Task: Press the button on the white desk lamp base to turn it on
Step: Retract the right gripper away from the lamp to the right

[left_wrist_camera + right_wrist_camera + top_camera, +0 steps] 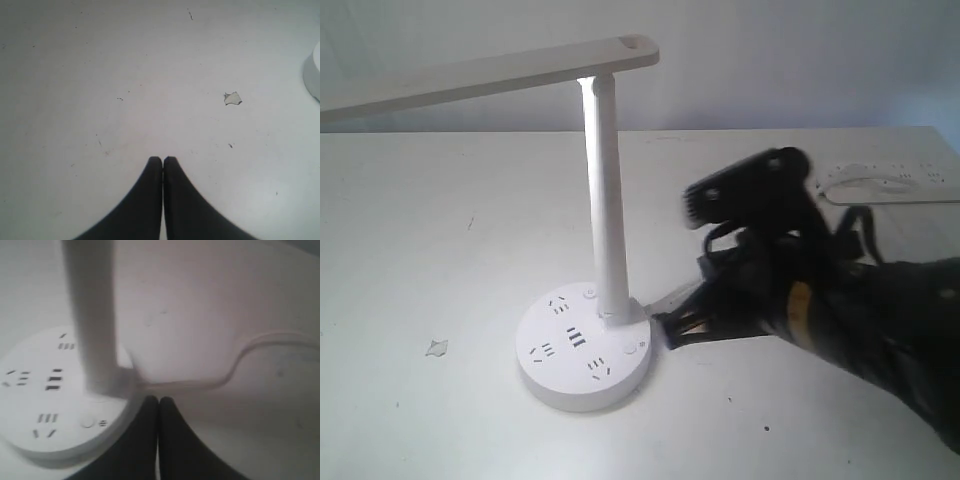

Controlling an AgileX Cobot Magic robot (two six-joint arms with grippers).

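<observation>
- Presently, left gripper (163, 159): tips together, empty, over bare table (100, 75), apart from the white desk lamp base (314, 72); no hazard.
- Next, right gripper (158, 401): tips together, empty, at the base rim, just beside the button (88, 422).
- Hazard: a sideways push slides the base instead of pressing.
- Hazard: a swing may strike the post (605, 200).
- Beyond it, the second button (590, 293): wrong target.

The white desk lamp (490, 72) runs off the exterior view's left edge, the power strip (895, 180) off its right. The button (88, 422) is blurred, its mark unreadable.
</observation>
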